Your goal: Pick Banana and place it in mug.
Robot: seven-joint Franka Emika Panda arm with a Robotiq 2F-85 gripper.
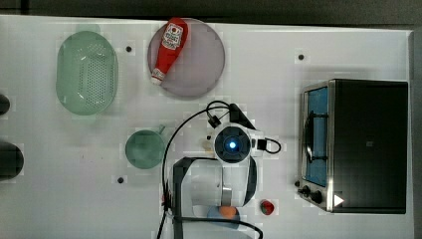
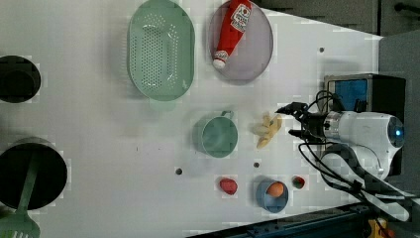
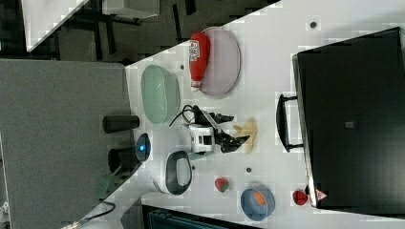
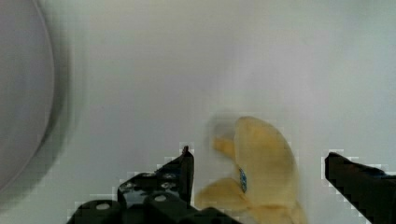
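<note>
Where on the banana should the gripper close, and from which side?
Probably across the thick middle of the banana, coming straight down from above: it lies flat on the white table, its peel flaps splay at one end, and the open gripper already straddles its body with a finger on either side.

One banana [image 2: 267, 130], one mug [image 2: 216, 136]
</note>
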